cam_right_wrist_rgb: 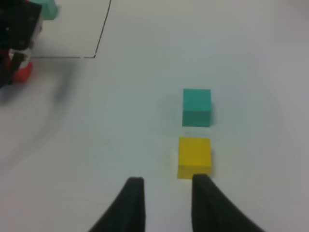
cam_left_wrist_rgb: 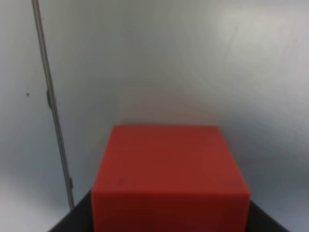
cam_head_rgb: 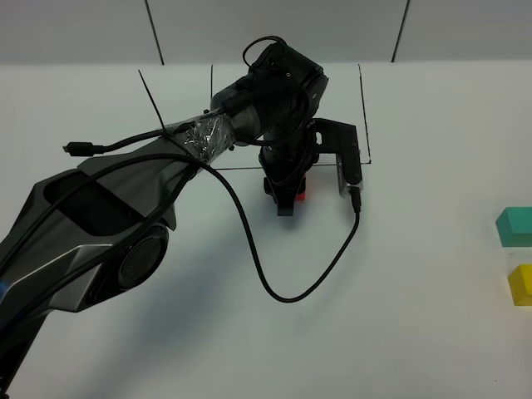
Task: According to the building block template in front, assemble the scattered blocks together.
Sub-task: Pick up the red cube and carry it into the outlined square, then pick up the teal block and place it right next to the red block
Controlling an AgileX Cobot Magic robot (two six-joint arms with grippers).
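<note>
My left gripper points down just in front of the black drawn frame, shut on the red cube. That red cube fills the lower part of the left wrist view, with dark fingers at both its lower corners. My left arm hides the building block template inside the frame; only a teal bit shows in the right wrist view. The teal cube and the yellow cube lie one behind the other at the far right. My right gripper hovers open beside the yellow cube, with the teal cube beyond it.
A black cable loops from the left wrist down over the middle of the white table. The left arm's dark body covers the table's left side. A frame line runs beside the red cube.
</note>
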